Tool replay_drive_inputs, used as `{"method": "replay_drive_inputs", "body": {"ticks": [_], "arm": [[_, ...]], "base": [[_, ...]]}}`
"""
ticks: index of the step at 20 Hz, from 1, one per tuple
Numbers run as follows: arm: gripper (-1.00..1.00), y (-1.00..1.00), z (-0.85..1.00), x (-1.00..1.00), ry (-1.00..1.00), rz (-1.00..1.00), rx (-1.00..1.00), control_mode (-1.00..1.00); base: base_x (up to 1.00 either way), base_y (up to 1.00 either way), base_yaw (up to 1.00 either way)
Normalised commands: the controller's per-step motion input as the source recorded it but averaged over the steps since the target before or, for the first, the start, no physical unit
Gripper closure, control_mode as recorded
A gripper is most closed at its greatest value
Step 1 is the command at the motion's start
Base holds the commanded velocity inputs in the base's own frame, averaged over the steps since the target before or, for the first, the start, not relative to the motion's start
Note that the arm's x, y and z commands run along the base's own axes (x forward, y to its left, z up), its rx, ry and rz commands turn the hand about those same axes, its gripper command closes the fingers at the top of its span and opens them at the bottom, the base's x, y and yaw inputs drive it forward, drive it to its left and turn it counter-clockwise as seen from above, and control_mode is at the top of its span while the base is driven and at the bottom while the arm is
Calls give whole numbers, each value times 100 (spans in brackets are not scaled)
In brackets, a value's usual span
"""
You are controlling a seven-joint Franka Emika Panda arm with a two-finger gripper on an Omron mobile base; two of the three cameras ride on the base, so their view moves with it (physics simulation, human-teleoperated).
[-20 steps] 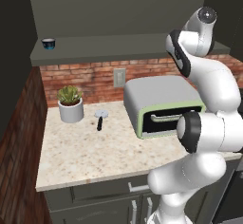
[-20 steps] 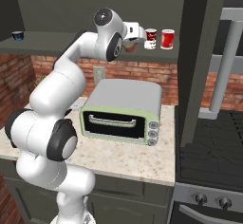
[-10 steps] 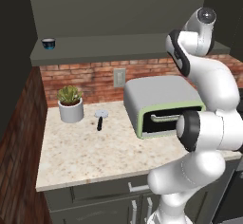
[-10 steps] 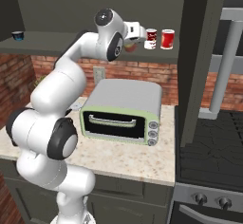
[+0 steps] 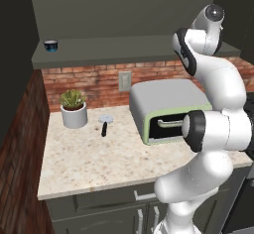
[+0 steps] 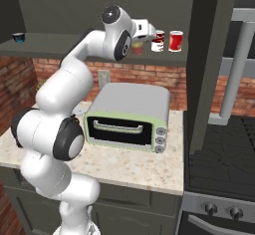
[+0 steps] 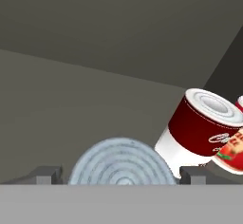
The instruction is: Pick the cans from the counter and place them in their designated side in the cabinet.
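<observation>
Cabinet point(image 6: 89, 47): dark wall unit above the worktop point(image 5: 94, 161), its long shelf board carrying the task's cans at the right end. Toaster oven point(image 6: 129, 117) stands on the worktop below, with a potted plant point(image 5: 73, 108) further left. Arm reaches up to the shelf, gripper point(image 6: 145, 30) level with the board. Dark red and white can point(image 6: 158, 41) stands on the shelf just beside a brighter red can point(image 6: 176, 41). Grey-green-rimmed can point(image 6: 137, 47), seen in the hand view as a ringed lid point(image 7: 122, 162) between the two fingers point(image 7: 45, 174), sits on the shelf left of the dark red one. Change over the last second: the fingers have spread from a tight grip to nearly full width, so both tips now stand clear of the can's sides and hold nothing. Judged meaning: this can is released in place; both cans appear shelved, leaving withdrawal of the arm
</observation>
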Motion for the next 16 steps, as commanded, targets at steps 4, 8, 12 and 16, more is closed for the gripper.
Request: {"method": "replay_drive_inputs", "body": {"ticks": [4, 8, 12, 16], "arm": [[-100, -3, 0, 19, -4, 0, 0, -100], [-100, -8, 0, 14, -7, 0, 0, -100], [-100, -8, 0, 16, -9, 0, 0, -100], [-100, -4, 1, 15, -11, 0, 0, -100]], "base": [[0, 0, 0], [0, 0, 0], [0, 0, 0], [0, 0, 0]]}}
